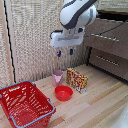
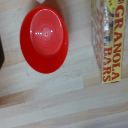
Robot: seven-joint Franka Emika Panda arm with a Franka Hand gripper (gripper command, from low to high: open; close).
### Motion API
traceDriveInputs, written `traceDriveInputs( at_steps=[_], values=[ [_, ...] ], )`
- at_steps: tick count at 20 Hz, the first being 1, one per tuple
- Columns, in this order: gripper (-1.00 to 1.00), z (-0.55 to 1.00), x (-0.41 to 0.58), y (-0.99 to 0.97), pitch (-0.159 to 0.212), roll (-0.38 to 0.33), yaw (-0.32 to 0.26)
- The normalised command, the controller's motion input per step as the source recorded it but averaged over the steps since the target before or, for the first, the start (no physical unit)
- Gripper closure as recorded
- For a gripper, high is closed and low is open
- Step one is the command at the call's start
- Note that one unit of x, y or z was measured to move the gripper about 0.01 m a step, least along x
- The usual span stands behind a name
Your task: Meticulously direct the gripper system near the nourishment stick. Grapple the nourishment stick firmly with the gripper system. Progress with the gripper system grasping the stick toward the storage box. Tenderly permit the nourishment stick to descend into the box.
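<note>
The nourishment stick [image 1: 77, 80] is a yellow and red printed package standing upright on the wooden table, just to the exterior view's right of the pink cup. In the wrist view it [image 2: 107, 40] reads "GRANOLA BARS". My gripper [image 1: 65, 52] hangs in the air well above the cup and the package, with its blue-tipped fingers apart and nothing between them. One fingertip shows at the wrist view's left edge. The storage box [image 1: 22, 102] is a large red lattice basket with a grey-blue handle, at the exterior view's lower left.
A pink cup [image 1: 57, 77] stands by the package. A small round red bowl [image 1: 63, 93] lies in front of both and also shows in the wrist view [image 2: 44, 39]. A dark drawer cabinet [image 1: 107, 47] stands at the exterior view's right. A slatted wall is behind.
</note>
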Motion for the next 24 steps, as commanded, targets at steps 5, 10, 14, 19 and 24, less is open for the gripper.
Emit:
traceDriveInputs(
  at_steps=[5,10,14,19,24],
  values=[
    [-1.00,-0.07,-0.001,-0.49,0.000,0.006,0.003],
    [-1.00,-0.19,0.000,-0.37,0.000,0.000,0.065],
    [-1.00,-0.28,-0.001,-0.30,0.000,0.000,0.135],
    [-1.00,-0.33,-0.009,-0.22,0.001,0.000,0.171],
    [-1.00,-0.34,-0.089,-0.08,0.015,0.000,0.158]
  ],
)
